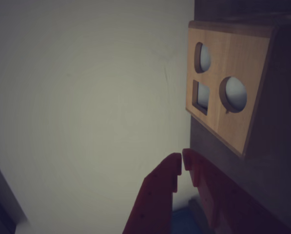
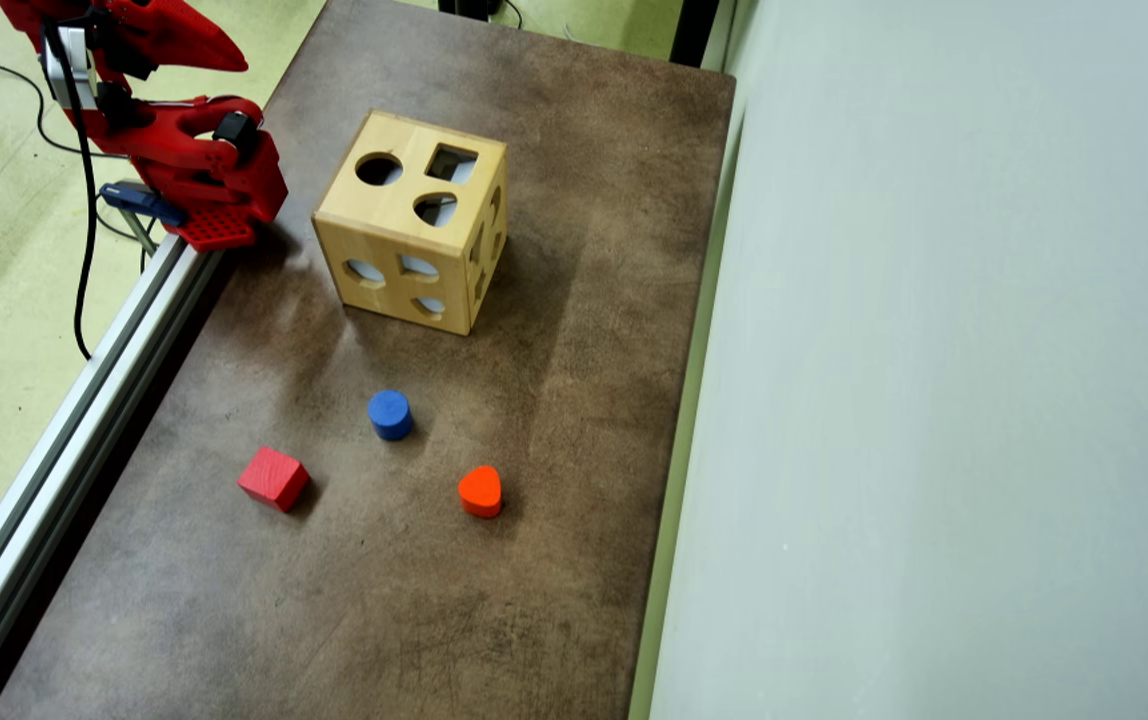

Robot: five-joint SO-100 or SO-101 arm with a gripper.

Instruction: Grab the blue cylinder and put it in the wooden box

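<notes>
The blue cylinder point(image 2: 389, 413) stands upright on the brown table point(image 2: 574, 420), in the open below the wooden box point(image 2: 414, 235) in the overhead view. It does not show in the wrist view. My red gripper point(image 2: 239, 62) is folded back at the top left of the overhead view, above the arm's base and far from the cylinder. In the wrist view the gripper point(image 1: 183, 163) is shut, tips nearly touching, with nothing between them. The wooden box point(image 1: 228, 97) fills the right of that view, showing a face with three cut-outs.
A red cube point(image 2: 274, 478) and an orange heart-shaped piece point(image 2: 480, 491) lie below the cylinder. An aluminium rail point(image 2: 84, 400) runs along the table's left edge, with a blue clamp point(image 2: 139, 198) by the arm's base. A pale wall point(image 2: 934, 400) borders the right side.
</notes>
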